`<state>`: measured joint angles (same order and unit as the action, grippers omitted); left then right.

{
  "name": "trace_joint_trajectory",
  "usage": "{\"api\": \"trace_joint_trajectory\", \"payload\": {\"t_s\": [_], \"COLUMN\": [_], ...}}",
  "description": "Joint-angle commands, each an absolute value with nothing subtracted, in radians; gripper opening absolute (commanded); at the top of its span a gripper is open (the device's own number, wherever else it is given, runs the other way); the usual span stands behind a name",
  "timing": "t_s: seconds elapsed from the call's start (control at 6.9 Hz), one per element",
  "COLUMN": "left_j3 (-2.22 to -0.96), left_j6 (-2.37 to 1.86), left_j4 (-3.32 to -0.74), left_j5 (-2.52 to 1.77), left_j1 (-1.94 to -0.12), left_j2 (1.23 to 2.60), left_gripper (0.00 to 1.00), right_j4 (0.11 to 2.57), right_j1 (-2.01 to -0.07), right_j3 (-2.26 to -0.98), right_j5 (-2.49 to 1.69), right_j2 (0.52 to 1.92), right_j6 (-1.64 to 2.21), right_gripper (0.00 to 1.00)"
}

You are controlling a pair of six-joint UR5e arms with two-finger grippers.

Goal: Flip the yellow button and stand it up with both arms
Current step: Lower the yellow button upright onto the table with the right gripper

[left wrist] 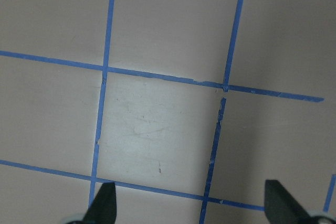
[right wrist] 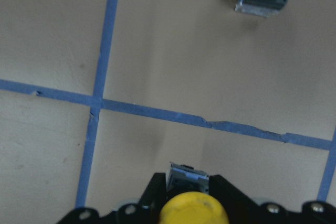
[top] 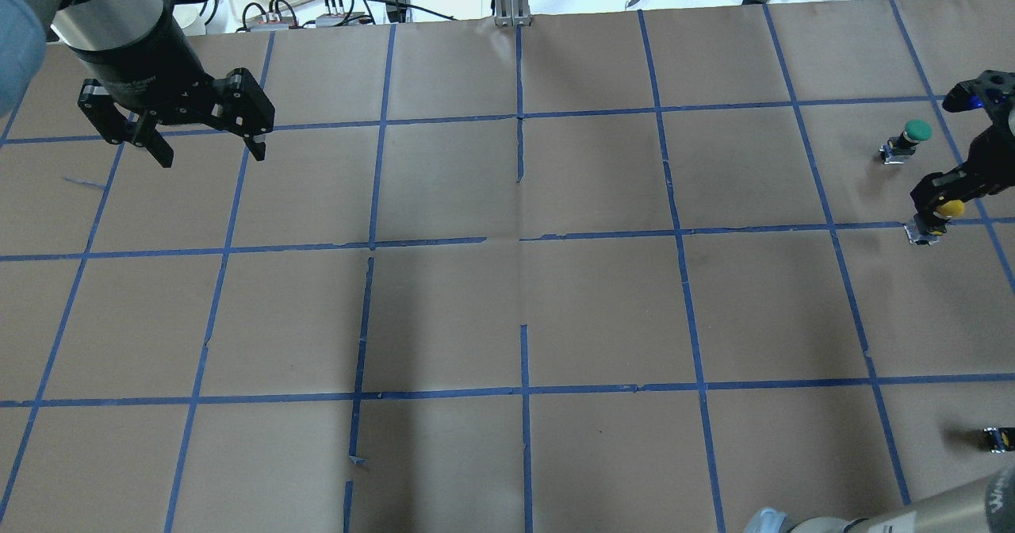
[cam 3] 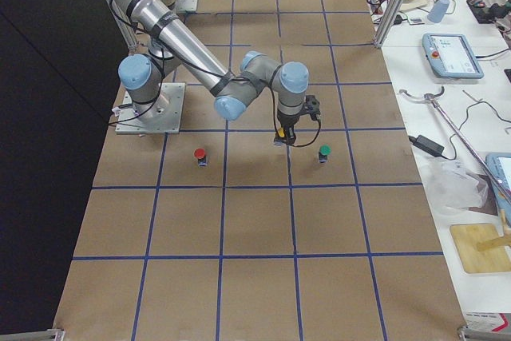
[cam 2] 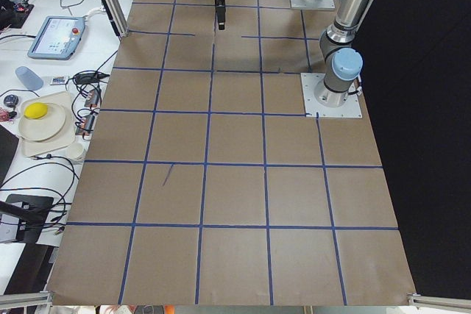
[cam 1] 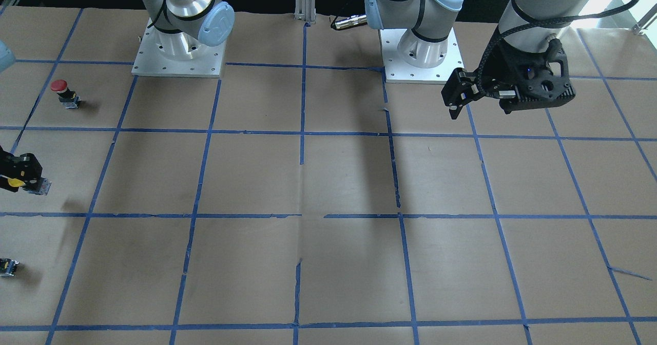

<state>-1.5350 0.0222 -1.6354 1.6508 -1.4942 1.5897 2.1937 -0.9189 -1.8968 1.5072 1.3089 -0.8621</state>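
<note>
Clamping yellow button (right wrist: 193,212) in right tool (top: 934,217), left tool (top: 210,156) spread wide

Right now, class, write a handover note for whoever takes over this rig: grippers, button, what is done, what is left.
Left gripper: open, empty, hovering over the table, far from the work.
Right gripper: shut on the yellow button, seemingly lifted, near the green button.
Done: button picked up.
Left: likely set it down with the right gripper, flip it, stand it.
</note>
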Motion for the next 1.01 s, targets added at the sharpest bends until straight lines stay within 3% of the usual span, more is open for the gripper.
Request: {"api": "trace_joint_trajectory", "payload": {"t_s": [0.0, 0.87], "left_j3": [-1.537, -1.542], "left_j6": [0.087, 0.091], "left_j4": [-1.646, -1.655], "left_j5": [1.646, 1.606], "left_j1": [-1.491, -1.456], "left_j2": [1.588, 1.592], "left_gripper": [1.0, 1.0], "right_j4": [2.301, 2.356], "right_j1": [-0.83, -0.775], "right_j3": [-2.021, -2.077], "right_j5": [1.459, 1.454], "right_j2": [1.357, 1.354], "right_j6": [-1.047, -1.056], "right_gripper": [0.08, 0.09]}}
